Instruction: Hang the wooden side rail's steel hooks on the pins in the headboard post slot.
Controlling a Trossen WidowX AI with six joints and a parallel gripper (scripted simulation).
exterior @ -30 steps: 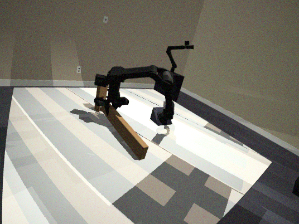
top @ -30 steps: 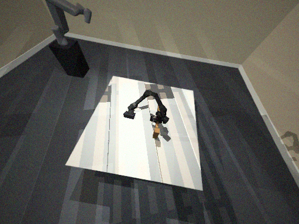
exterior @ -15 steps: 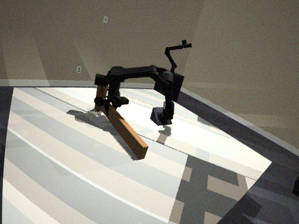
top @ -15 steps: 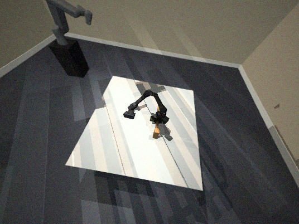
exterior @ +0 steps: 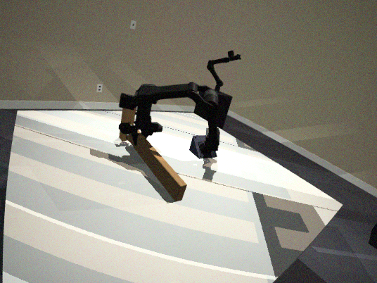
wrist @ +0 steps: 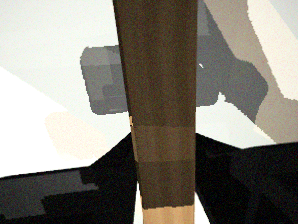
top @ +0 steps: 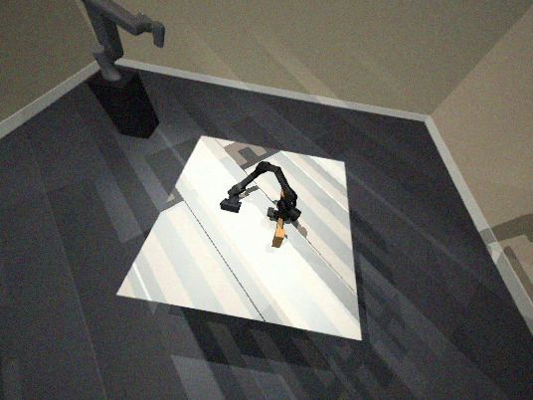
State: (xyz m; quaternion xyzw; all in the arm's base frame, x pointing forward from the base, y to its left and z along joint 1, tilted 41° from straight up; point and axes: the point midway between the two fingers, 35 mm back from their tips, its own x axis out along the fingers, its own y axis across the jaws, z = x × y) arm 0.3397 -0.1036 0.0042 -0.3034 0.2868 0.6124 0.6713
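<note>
The wooden side rail (exterior: 159, 165) (wrist: 160, 75) slants toward the viewer in the exterior view. Its far end is low, at or very near the table top; contact is unclear. My gripper (exterior: 136, 136) (wrist: 155, 131) (top: 283, 214) is shut on the rail near its post-side end, one finger on each side. The wooden headboard post (exterior: 128, 115) (top: 279, 233) stands upright just beyond the gripper in the exterior view, partly covered by the wrist. The rail's end is close to the post. The hooks, the slot and the pins are hidden, so whether they touch cannot be told.
The arm's base (top: 231, 205) (exterior: 203, 147) stands on the pale striped table (top: 199, 259) (exterior: 105, 218), to one side of the rail and post. A large grey arm (top: 106, 35) on a black pedestal (top: 126, 106) stands away from the table. Shadows and reflections cross the table top.
</note>
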